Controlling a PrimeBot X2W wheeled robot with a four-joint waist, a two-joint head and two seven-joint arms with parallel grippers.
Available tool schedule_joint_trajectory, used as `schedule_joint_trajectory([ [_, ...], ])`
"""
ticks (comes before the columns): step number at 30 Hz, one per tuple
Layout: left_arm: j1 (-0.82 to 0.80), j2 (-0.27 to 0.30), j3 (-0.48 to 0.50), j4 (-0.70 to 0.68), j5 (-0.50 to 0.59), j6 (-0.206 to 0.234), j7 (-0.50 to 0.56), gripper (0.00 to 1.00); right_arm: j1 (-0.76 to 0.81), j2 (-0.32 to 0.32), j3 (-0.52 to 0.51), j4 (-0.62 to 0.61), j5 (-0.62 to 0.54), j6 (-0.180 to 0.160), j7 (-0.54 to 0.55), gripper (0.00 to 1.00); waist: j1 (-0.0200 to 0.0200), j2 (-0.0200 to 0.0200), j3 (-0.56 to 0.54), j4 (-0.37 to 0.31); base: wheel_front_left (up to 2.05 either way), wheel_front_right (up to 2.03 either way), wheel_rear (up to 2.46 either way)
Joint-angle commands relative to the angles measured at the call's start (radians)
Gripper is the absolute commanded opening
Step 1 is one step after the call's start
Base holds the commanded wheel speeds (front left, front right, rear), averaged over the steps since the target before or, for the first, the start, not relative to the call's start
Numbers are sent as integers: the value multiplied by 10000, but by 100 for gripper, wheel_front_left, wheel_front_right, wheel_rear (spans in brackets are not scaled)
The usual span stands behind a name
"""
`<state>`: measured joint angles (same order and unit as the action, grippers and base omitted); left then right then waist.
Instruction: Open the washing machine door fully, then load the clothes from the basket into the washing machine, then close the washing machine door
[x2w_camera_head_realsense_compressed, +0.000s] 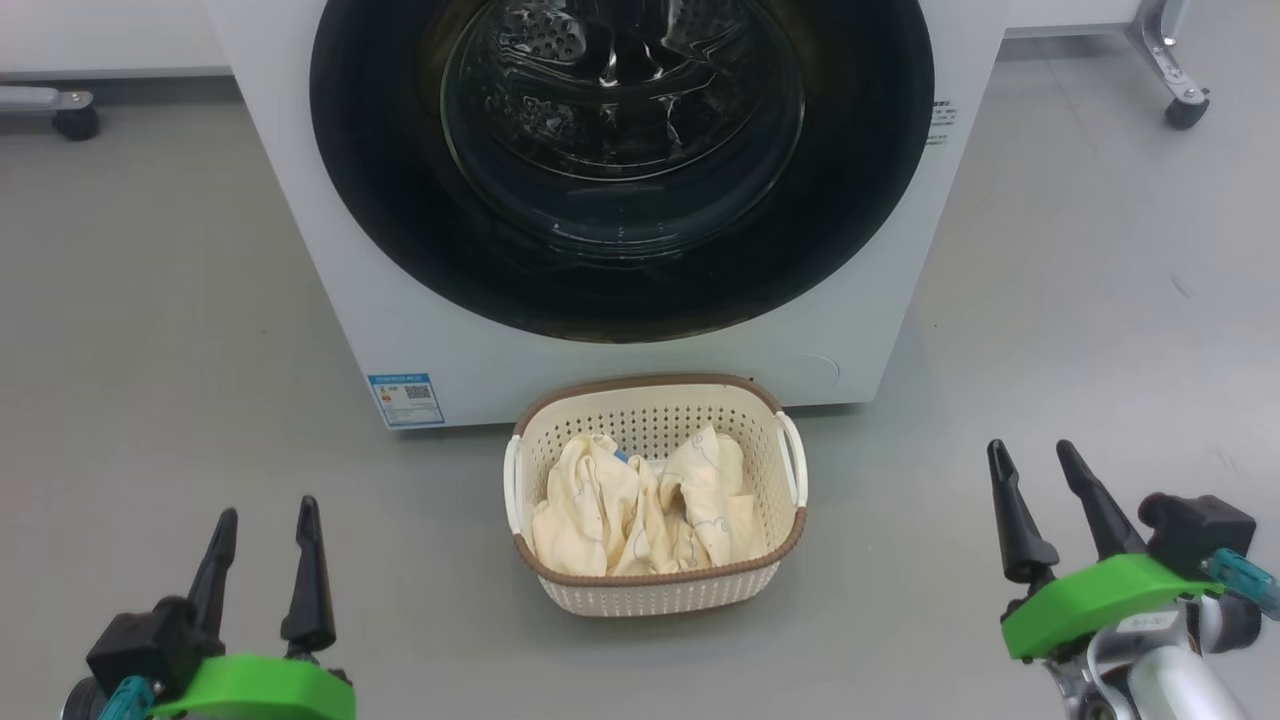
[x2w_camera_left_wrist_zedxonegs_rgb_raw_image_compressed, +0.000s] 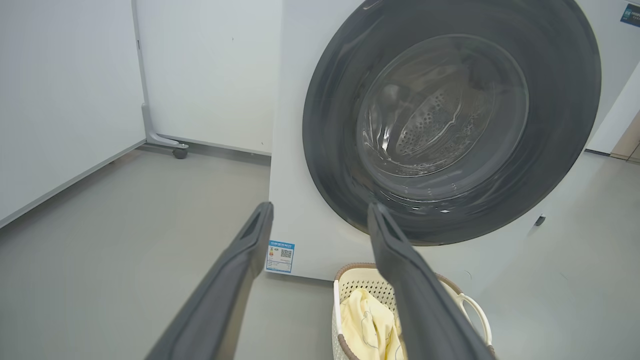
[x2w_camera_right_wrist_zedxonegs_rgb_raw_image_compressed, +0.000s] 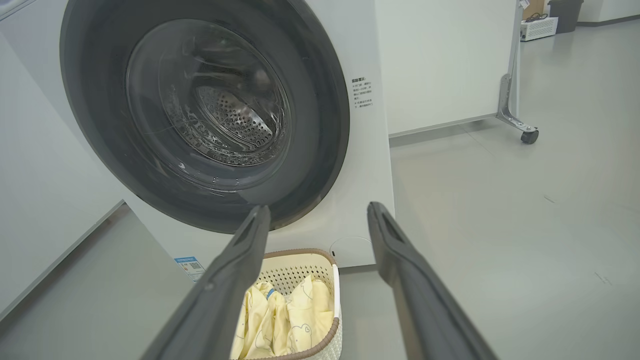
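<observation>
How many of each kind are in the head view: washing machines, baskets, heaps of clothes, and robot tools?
washing machine: 1
basket: 1
heap of clothes: 1
tool: 2, the left tool and the right tool, both open
Total: 5
</observation>
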<state>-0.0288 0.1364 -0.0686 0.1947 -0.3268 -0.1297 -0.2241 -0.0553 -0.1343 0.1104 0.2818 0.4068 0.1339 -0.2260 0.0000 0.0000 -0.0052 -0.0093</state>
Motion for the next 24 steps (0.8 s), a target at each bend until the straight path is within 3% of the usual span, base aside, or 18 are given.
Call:
schedule_joint_trajectory([
  [1, -571, 182, 381, -313, 241, 54, -184, 100, -641, -257, 228, -292, -223, -31, -164, 100, 0, 0, -2, -1, 0, 0, 0],
  [8, -557, 140, 535, -184, 991, 41, -377, 100, -704, -322, 380, -337, -880, -32, -358, 100, 0, 0, -29, -9, 0, 0, 0],
  [24, -529, -36, 925, 195, 1013, 70, -377, 100, -598, -285, 245, -383, -939, -32, -358, 100, 0, 0, -14, -8, 0, 0, 0],
])
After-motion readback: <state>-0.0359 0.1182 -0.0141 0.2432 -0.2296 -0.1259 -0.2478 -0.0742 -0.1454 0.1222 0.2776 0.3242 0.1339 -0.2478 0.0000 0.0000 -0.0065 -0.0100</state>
